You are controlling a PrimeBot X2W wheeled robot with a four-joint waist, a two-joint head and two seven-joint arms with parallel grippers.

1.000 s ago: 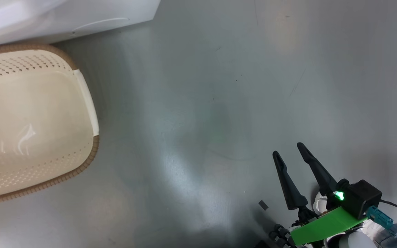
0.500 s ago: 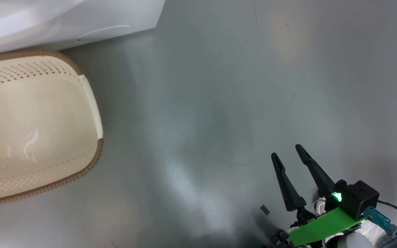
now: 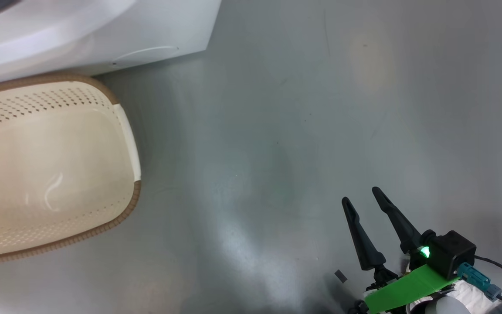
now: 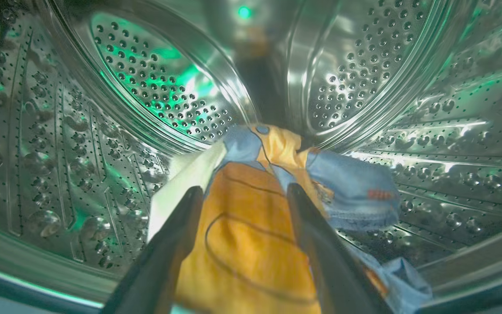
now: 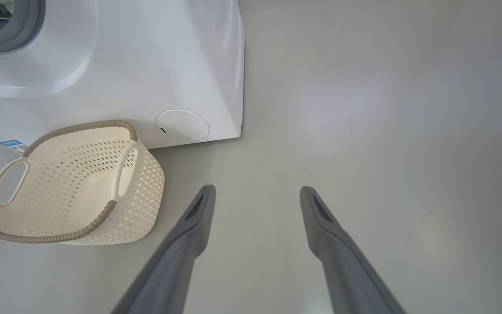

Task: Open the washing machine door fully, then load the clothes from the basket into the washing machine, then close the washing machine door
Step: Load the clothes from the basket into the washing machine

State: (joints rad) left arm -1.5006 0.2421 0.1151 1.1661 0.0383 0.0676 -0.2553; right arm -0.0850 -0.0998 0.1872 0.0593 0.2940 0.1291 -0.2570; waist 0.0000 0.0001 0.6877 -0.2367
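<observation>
**Here: clothes point(image 4: 242, 244) in the drum point(image 4: 168, 96), both pairs of fingers spread**

Inside the washing machine point(image 5: 146, 65), the left gripper point(image 4: 242, 189) reaches into the steel drum with its two dark fingers well apart and clamped on nothing. The clothes lie heaped on the drum's bottom, in the gap between the fingers and beyond their tips. There is an orange panel in the middle, blue fabric bunched to the right, and a cream-white cloth point(image 4: 181, 179) along the left finger. Whether either finger touches the cloth cannot be told. A blue fold trails over the drum's front lip at the lower right.

Outside, the right gripper point(image 3: 361, 196) hangs over the bare grey floor point(image 3: 277, 131), its fingers apart too and holding nothing. The basket point(image 5: 142, 196) stands upright on the floor just in front of the machine's lower front edge, its smooth cream bottom in plain sight. It is well apart from the right gripper. The right wrist view shows the grey rubber ring point(image 5: 20, 30) at the machine's upper left, a round flap point(image 5: 182, 125) near its lower corner and a small blue label point(image 5: 13, 145) behind the basket.
</observation>
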